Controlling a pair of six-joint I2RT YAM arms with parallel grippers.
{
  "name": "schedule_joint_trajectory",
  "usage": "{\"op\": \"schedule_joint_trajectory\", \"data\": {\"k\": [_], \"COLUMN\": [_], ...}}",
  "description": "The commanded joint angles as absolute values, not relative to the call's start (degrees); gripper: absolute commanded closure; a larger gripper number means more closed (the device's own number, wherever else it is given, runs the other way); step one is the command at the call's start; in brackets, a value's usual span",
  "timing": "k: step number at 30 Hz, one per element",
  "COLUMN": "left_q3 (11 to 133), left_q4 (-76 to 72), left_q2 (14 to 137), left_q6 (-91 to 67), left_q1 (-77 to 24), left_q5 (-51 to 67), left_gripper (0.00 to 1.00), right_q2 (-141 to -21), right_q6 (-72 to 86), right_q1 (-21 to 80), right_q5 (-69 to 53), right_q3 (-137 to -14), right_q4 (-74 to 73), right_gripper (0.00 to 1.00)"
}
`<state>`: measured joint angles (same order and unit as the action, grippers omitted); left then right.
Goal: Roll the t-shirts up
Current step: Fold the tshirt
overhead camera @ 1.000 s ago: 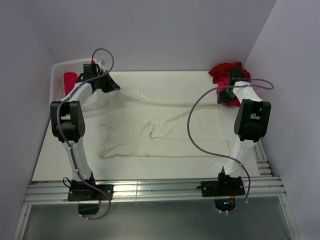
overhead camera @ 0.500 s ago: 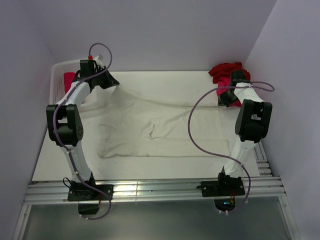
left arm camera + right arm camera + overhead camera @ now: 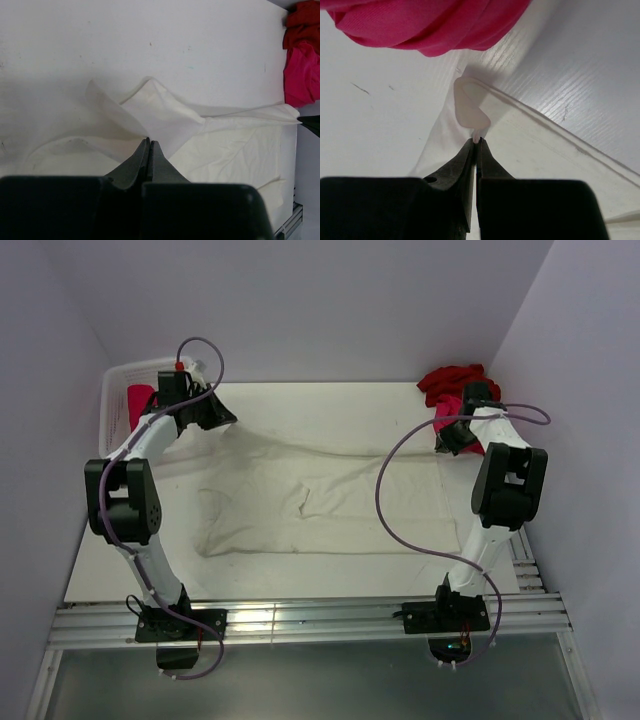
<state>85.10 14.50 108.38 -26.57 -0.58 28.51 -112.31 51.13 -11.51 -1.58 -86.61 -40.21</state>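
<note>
- Upper left of the overhead view: pink-red roll (image 3: 139,400) lying in the white mesh basket (image 3: 112,380); judged as one shirt finished.
- Just right of the basket: left gripper (image 3: 226,416), fingers (image 3: 136,161) pinched tight on a lifted corner of the cream-white t-shirt (image 3: 300,495).
- Centre of the frame: that cream-white t-shirt spread across the worktop (image 3: 340,400), wrinkled, with a fold ridge near its middle and no roll begun; top edge drawn between the two grips.
- Right of centre: right gripper (image 3: 447,436), fingers (image 3: 463,167) closed on a thin curled edge of the same cream-white cloth, just beside the hot pink t-shirt (image 3: 420,25).
- Upper right corner: hot pink t-shirt and dark red t-shirt (image 3: 455,380) heaped together, untouched and unrolled.
- Judged progress: one of four rolled; flattening of the second under way, then its rolling, then the two heaped shirts.
</note>
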Motion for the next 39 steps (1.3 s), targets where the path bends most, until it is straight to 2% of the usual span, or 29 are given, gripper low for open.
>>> {"op": "schedule_joint_trajectory", "data": {"k": [1,29,39], "left_q3": [82.7,66.2,64.2], "left_q4": [11.9,3.7,4.5], "left_q2": [103.5,91.4,87.6], "left_q6": [-25.0,-25.5,-24.6], "left_q1": [-0.9,-1.9,-1.8], "left_q5": [28.0,26.7,24.8], "left_gripper": [1.00,1.00,1.00], "right_q2": [-107.6,-100.3,-99.1], "right_q6": [50.7,50.2,50.6], "right_q1": [-12.0,-12.0,-12.0], "right_q5": [-2.1,-2.6,-2.2], "right_q3": [-85.0,-77.7,-76.2], "right_q4": [-40.6,-42.1,-42.4], "right_gripper": [1.00,1.00,1.00]}}
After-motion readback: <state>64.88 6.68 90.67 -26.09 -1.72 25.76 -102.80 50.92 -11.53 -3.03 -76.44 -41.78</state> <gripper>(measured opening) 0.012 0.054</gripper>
